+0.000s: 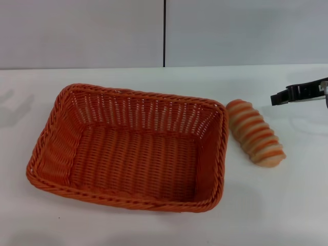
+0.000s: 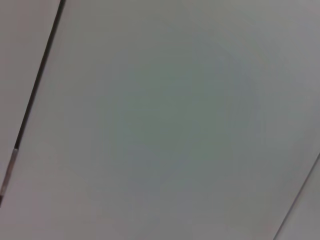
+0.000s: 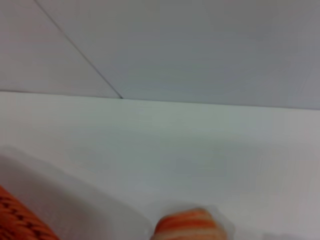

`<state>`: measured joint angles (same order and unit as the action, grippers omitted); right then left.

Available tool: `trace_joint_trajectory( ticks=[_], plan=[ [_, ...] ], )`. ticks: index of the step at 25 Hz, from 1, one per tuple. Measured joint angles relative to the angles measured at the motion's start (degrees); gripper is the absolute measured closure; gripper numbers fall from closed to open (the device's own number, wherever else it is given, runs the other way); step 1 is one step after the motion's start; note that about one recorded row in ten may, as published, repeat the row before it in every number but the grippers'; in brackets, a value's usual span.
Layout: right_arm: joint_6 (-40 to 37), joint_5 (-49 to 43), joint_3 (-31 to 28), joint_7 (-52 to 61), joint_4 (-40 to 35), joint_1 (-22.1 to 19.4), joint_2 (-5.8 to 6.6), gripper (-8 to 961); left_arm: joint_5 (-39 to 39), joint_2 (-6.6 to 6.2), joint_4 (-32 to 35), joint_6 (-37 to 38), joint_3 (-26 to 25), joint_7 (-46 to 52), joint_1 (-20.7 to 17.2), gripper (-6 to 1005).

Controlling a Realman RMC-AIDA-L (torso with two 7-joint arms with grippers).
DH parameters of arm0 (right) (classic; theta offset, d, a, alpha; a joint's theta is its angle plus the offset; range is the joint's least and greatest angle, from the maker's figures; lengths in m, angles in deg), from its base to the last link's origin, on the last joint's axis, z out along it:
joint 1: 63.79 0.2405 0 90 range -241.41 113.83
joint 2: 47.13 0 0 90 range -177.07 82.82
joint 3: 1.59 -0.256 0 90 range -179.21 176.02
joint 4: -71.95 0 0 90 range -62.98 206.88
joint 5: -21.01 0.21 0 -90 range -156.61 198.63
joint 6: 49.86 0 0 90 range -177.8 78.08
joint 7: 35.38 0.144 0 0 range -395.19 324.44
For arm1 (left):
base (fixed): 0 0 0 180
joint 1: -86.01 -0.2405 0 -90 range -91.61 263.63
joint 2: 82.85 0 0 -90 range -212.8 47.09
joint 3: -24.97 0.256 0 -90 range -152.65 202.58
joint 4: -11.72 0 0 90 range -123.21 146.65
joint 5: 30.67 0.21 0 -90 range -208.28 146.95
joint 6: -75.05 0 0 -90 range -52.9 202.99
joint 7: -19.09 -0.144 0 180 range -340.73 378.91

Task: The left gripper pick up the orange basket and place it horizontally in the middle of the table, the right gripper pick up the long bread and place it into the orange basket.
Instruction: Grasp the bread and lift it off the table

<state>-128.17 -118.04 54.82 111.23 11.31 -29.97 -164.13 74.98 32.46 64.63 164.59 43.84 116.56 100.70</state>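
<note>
Table: white, plain. Orange basket sat on it roughly mid-table, well to the left of the right gripper, long axis across the table w/ slight skew, open side up, nothing inside. Basket placement looked done, judging by how it lay.

Long bread lay on the table just right of the basket's right rim, close but apart, and just below-left of the right gripper tip. Its long axis ran diagonal: far end toward the basket's far right corner, near end pointing away to the robot's right.

Right gripper came in from the right edge, only a black finger bar showing; can't tell how far open, held nothing. Left gripper not seen in any view.

Step in hand, I'd say: reach for the bread. To do it well, turn the wrist so the fingers close across the loaf's short width, mid-length, descend straight, and stay clear of the basket rim.
</note>
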Motion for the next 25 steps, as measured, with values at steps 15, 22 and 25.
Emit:
trace_joint_trajectory(
  ticks=[15,22,25],
  plan=[
    [5.3,0.2,-0.5,-1.3,9.8,3.8,1.26,455,0.0,0.13,0.0,0.1,0.0,0.0,0.0,343],
    [5.4,1.1,-0.6,-1.9,9.9,3.8,0.41,351,0.0,0.26,0.0,0.1,0.0,0.4,0.2,343],
    [5.8,1.6,-0.6,-2.5,10.8,4.0,0.1,351,0.0,0.26,0.0,0.1,0.0,0.5,0.3,343]
  ],
)
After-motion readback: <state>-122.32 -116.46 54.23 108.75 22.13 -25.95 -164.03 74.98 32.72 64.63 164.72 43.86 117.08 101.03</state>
